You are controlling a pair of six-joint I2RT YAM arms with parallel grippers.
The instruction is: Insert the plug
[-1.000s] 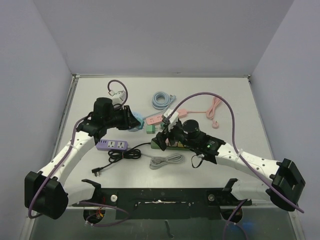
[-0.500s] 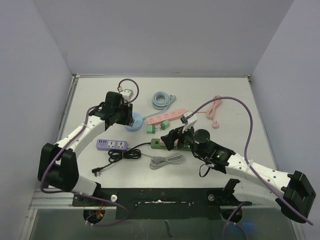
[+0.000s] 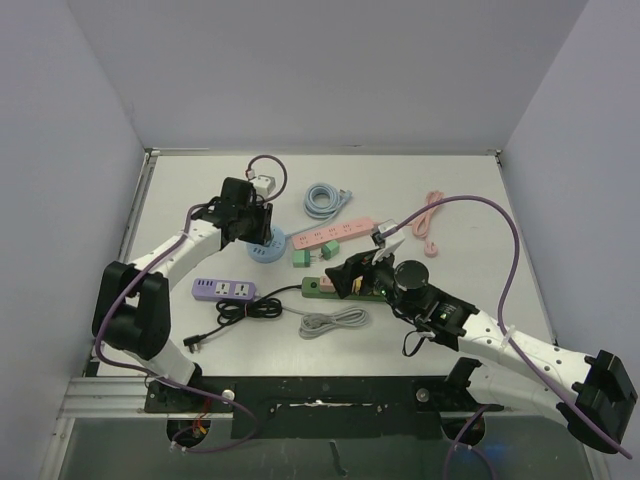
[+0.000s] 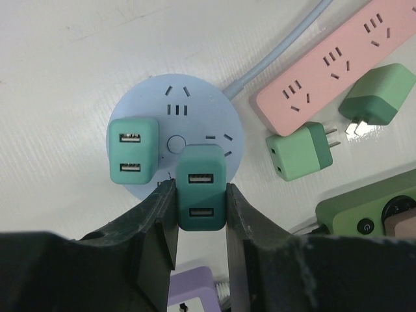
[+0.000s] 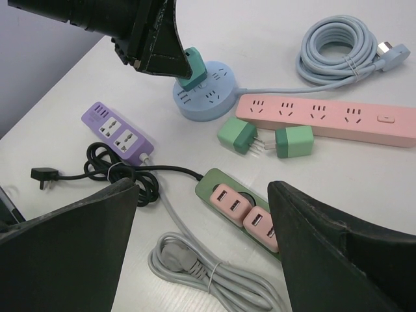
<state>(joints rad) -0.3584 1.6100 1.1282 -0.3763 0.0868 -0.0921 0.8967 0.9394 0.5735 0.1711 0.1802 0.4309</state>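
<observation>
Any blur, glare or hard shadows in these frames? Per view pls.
Top external: even diffuse light, soft shadows, sharp throughout. Left wrist: left gripper's fingers dark and soft-focus; dark green charger and round blue socket sharp. Right wrist: right gripper's fingers blurred; table crisp.

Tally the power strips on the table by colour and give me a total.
Blue round strip: 1
Pink strip: 1
Green strip: 1
Purple strip: 1
Total: 4
</observation>
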